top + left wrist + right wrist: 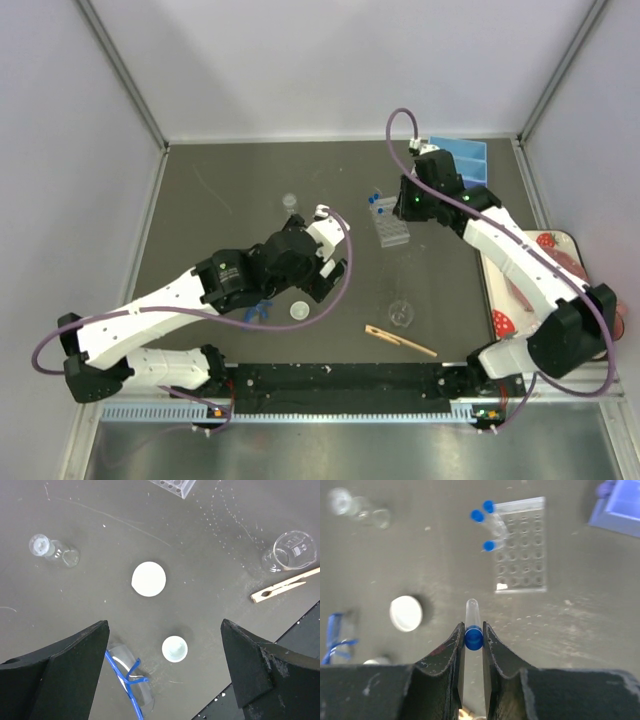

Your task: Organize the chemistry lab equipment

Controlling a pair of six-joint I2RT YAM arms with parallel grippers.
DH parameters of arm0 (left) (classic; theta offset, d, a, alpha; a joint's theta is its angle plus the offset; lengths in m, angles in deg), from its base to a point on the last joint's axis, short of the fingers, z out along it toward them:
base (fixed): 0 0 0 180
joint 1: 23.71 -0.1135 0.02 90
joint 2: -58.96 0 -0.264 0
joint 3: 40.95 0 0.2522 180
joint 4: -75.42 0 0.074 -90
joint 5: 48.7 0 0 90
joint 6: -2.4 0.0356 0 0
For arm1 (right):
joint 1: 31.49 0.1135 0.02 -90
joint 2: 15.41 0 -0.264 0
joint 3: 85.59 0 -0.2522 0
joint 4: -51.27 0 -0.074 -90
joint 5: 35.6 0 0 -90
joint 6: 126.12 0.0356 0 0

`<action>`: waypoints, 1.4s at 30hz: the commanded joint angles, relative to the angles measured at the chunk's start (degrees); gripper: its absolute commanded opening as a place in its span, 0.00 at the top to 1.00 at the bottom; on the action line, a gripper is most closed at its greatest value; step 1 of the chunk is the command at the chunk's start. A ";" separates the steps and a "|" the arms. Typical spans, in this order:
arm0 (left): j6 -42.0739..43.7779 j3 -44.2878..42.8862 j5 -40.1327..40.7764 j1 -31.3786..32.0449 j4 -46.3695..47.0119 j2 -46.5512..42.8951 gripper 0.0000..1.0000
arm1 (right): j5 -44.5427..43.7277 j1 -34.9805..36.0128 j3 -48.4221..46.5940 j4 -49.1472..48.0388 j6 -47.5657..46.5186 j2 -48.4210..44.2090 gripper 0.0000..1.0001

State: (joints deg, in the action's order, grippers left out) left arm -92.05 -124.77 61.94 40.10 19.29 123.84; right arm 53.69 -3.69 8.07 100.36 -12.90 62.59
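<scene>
Tube-loading was the step in hand: the right gripper (473, 636) pinched a blue-capped tube (471, 611) at its cap, the clear rack (522, 545) lying at one o'clock from it. Next, I'd judge, it needed aligning over a free hole and lowering upright. The left gripper (164, 630) hung wide open above a round dish (148, 579).

Left arm (150, 320) and right arm (515, 255): white link shells, black joint housings. A purple cable (350, 262) loops along each arm. Two small green lights show on the right wrist housing. The left pincer (164, 626) and right pincer (473, 628) have matte black fingers, scuffed pale along the edges
</scene>
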 commanded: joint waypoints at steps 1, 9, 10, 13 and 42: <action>-1.88 1.86 0.45 0.17 2.82 -0.46 0.01 | -10.71 -0.63 -5.55 4.22 -3.71 4.70 1.00; -2.67 2.83 2.20 0.17 3.35 0.51 0.01 | -11.77 -0.63 -10.39 5.71 -6.08 13.40 1.00; -2.76 2.91 2.38 0.17 3.35 0.60 0.01 | -11.42 -0.63 -10.65 5.63 -6.17 14.28 1.00; -3.11 3.26 2.65 0.09 3.52 0.60 0.01 | -10.98 -0.63 -11.97 5.45 -6.35 17.27 1.00; -3.46 5.55 2.38 -0.62 4.58 -0.63 0.01 | -10.36 1.74 -18.04 1.23 -8.19 28.09 1.00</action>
State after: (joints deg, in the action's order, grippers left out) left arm -95.02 -119.72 63.47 39.71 21.50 124.37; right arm 44.07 -2.45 -7.23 102.89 -20.16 90.23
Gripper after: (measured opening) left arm 0.987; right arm 0.157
